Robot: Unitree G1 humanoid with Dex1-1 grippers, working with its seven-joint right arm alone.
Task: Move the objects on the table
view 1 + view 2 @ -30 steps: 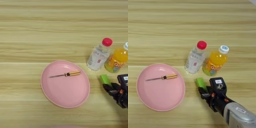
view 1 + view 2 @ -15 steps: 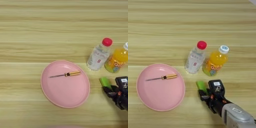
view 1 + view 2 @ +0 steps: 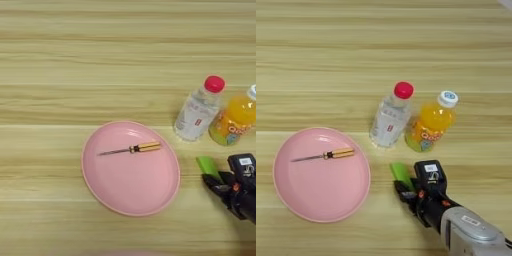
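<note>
A small bright-green block (image 3: pixel 400 171) lies on the wooden table (image 3: pixel 75 60) just right of the pink plate and in front of the two bottles. My right gripper (image 3: pixel 407 186) comes in from the lower right, its black fingers (image 3: pixel 214 181) closed on the block's near end. The gripper's body with a white label sits close beside the block on its right. A slim screwdriver (image 3: pixel 131 148) with a yellow-orange handle rests on the plate, its metal shaft pointing left.
The round pink plate (image 3: pixel 135 187) sits left of the gripper. Just behind the block stand a clear bottle (image 3: pixel 388 117) with a red cap and an orange-juice bottle (image 3: pixel 428 127). Bare wood stretches across the far and left parts of the table.
The gripper has shifted a little left and toward the near edge. The green block has moved slightly the same way with it. Plate, screwdriver and bottles have stayed put.
</note>
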